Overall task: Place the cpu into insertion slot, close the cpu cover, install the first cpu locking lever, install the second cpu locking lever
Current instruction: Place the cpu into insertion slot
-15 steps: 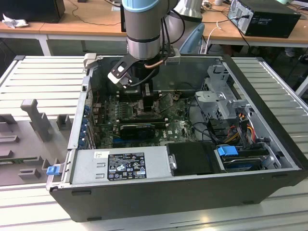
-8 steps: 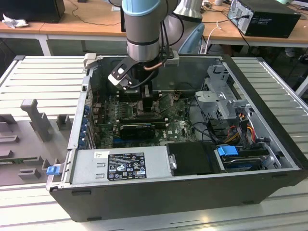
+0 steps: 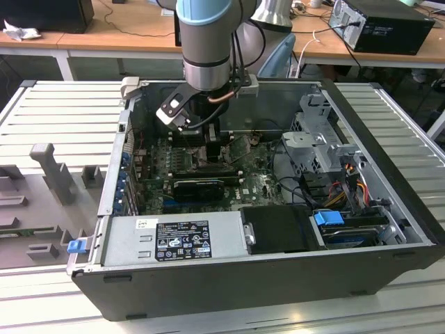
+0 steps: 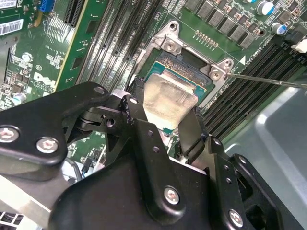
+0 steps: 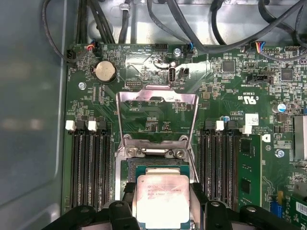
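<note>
The cpu, a flat silver-grey square chip, sits between the fingers of my gripper, which is shut on it. It hangs close over the insertion slot, partly covering the socket's dark centre. In the second wrist view the cpu looks slightly tilted over the insertion slot, with the gripper holding its edges. The cpu cover, a silvery frame with a big cutout, stands swung open beyond the socket. A thin locking lever sticks out beside the socket. In the exterior view the gripper is deep inside the computer case.
Black memory slots flank the socket on both sides. Cables run along the board's far edge. A grey case wall stands close by. The power supply and drive cage crowd the case.
</note>
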Controlling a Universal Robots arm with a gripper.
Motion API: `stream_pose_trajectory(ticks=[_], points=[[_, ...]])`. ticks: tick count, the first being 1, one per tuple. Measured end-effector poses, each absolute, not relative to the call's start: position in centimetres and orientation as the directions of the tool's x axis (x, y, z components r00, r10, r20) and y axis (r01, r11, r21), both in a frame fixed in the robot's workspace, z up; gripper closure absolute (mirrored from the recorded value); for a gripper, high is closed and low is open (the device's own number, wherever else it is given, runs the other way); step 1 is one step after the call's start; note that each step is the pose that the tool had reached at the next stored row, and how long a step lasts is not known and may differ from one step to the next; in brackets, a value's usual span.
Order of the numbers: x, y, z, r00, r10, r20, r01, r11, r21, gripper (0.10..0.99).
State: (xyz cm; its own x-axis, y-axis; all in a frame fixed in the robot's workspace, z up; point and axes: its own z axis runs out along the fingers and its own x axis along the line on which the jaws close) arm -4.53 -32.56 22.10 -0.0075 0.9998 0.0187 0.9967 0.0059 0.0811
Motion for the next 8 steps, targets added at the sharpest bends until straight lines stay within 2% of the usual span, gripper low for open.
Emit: stream_pose_trajectory(ticks=[8], points=[[-4.53, -32.56, 21.78, -0.007, 1.0, 0.018, 0.997, 0.006, 0.081, 0.557]])
